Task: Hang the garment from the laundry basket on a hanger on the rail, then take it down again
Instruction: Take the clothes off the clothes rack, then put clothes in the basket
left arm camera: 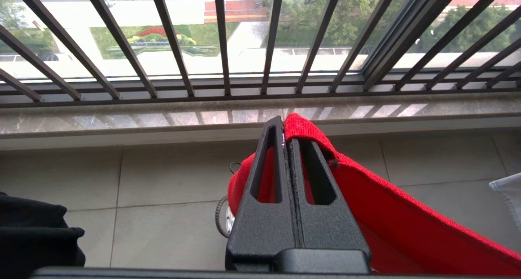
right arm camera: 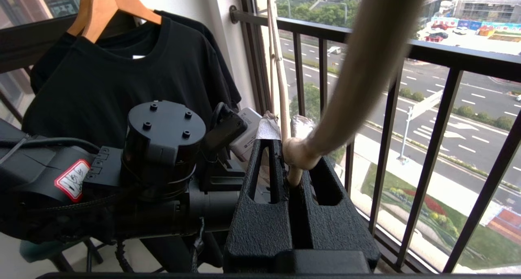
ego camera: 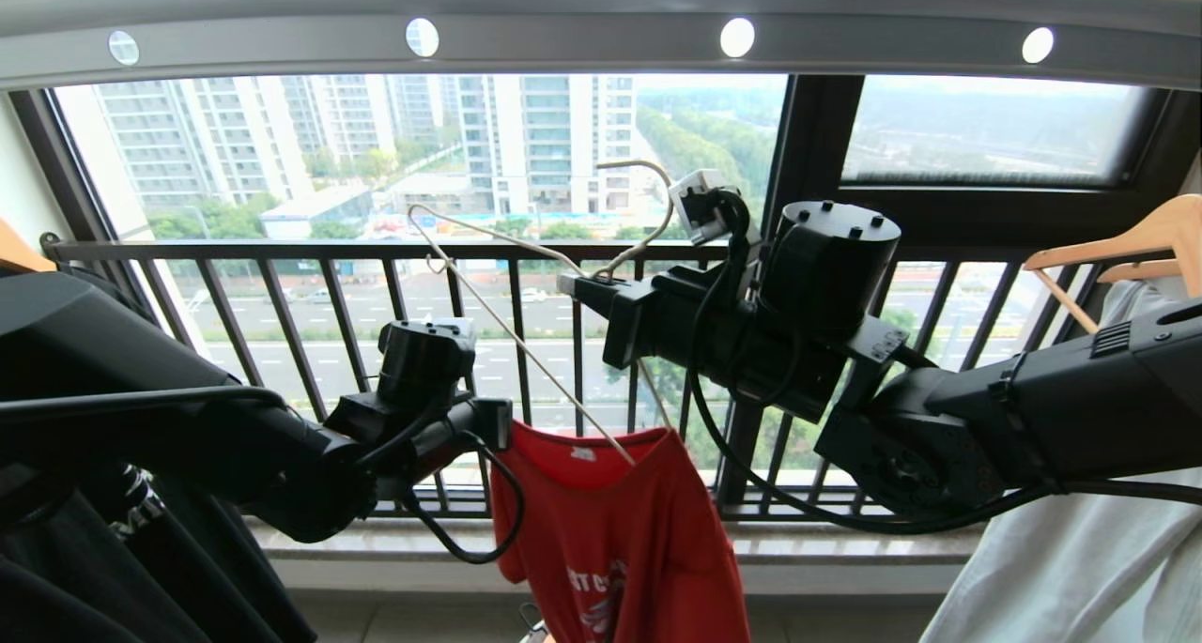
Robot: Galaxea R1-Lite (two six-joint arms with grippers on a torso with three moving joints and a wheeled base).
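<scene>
The right gripper (ego camera: pixel 575 284) is clenched on the neck of the hanger (ego camera: pixel 526 343), held level in front of the window railing (ego camera: pixel 282 251), below the rail (ego camera: pixel 601 38). The hanger tilts: its hook curls upward, and one long wire arm slants down into the collar of the red shirt (ego camera: pixel 620 530). The left gripper (left arm camera: pixel 283 126) pinches the shirt's fabric edge, and the shirt hangs lengthwise toward the floor

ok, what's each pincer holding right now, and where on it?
Left pincer: shut on the red T-shirt at its neckline edge. Right pincer: shut on the wire hanger at its twisted neck, below the hook.
</scene>
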